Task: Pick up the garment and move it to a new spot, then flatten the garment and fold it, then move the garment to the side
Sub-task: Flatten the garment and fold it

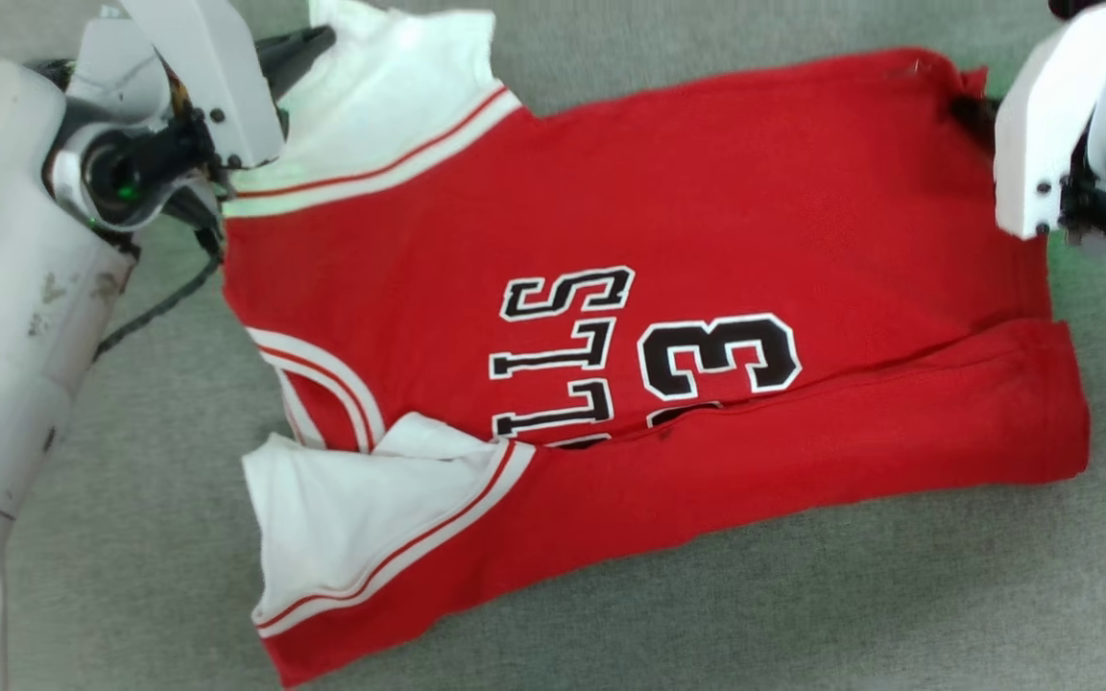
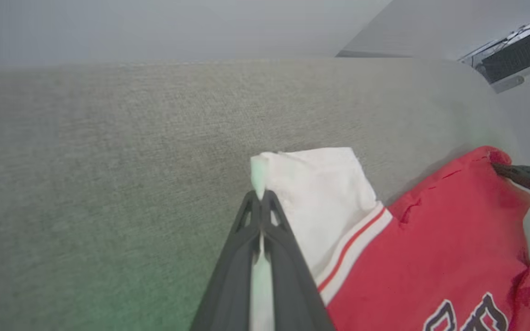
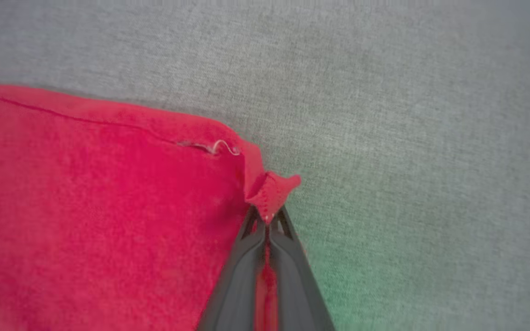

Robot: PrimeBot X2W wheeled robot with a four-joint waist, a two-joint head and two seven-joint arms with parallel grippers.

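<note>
Grey-green woven cloth surface [image 1: 803,614], backdrop to everything. Red jersey-style garment [image 1: 707,192] with white sleeve ends, striped trim and black white-edged lettering, spread sideways and face up across the middle of that surface, its near long edge already turned up over the lower part of the number. Left gripper [image 2: 261,195], dark fingers pressed together on the edge of the garment's far white sleeve end [image 2: 320,184]. Right gripper [image 3: 267,216], fingers pinched tight on the garment's far red hem corner [image 3: 272,188], a nub of cloth poking past the tips. Most likely the folding step, with a second lengthwise fold about to begin. Next move probably calling for both pinched points to rise together and travel over the lettering toward the garment's near edge, level and evenly taut, to keep sleeve and hem from bunching.
</note>
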